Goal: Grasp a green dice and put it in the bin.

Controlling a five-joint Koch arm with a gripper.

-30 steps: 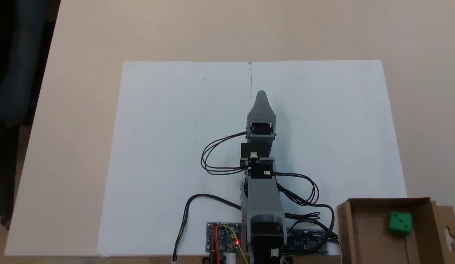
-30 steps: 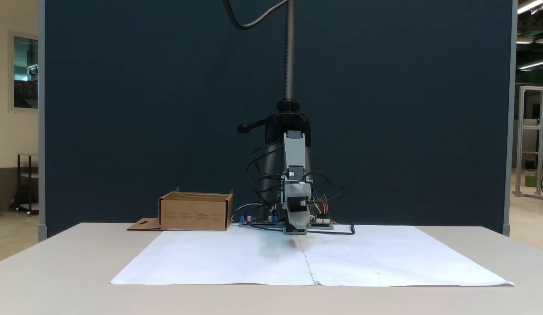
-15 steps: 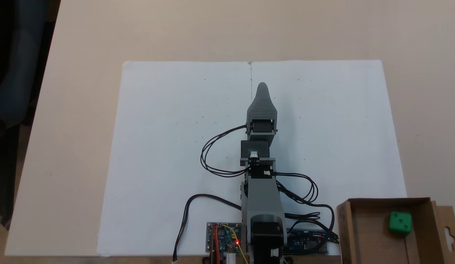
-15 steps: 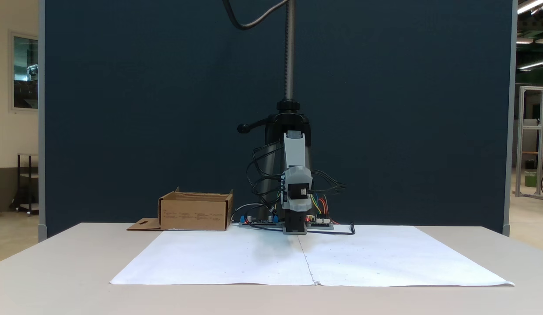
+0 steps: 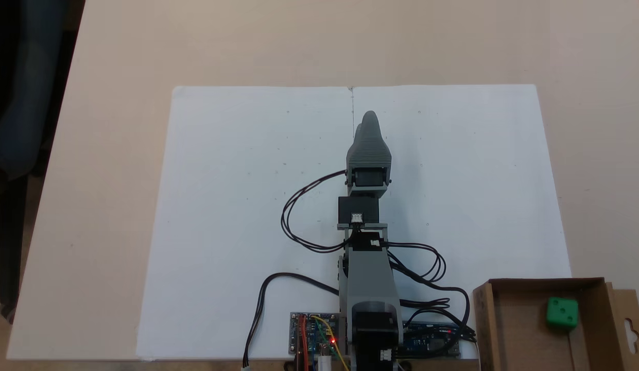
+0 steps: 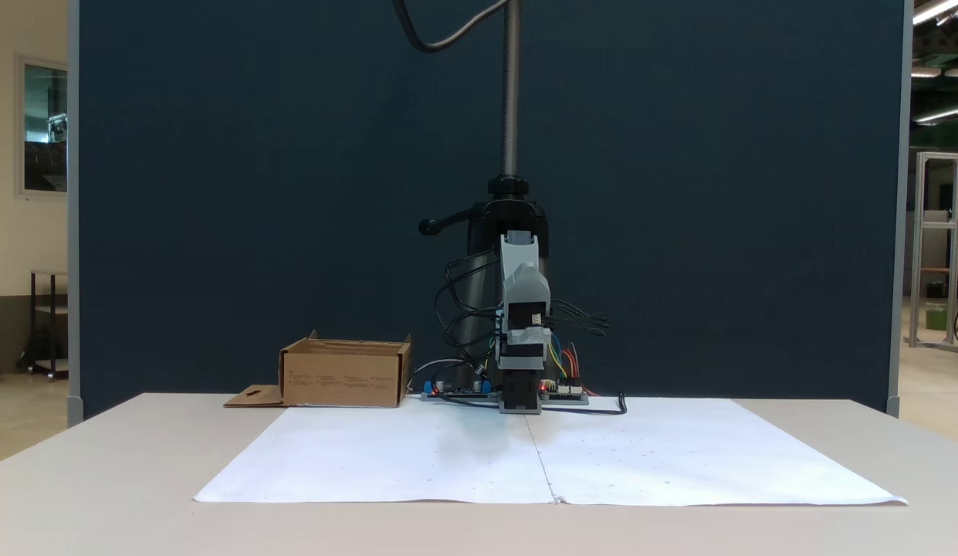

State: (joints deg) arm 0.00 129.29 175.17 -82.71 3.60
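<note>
- My tool hangs above the white paper, tip away from my base; jaws stacked one behind the other, can't tell if released or clenched.
- Green dice lies inside the bin, well apart from my tool, back beside my base.
- Bin stands on the surface, over a corner of the paper.

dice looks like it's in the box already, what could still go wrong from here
Little, I think. The green dice already lies inside the bin, and the gripper is over the white paper, away from both. The black cables loop close to the bin's wall, so a swing could snag or nudge it.
</note>
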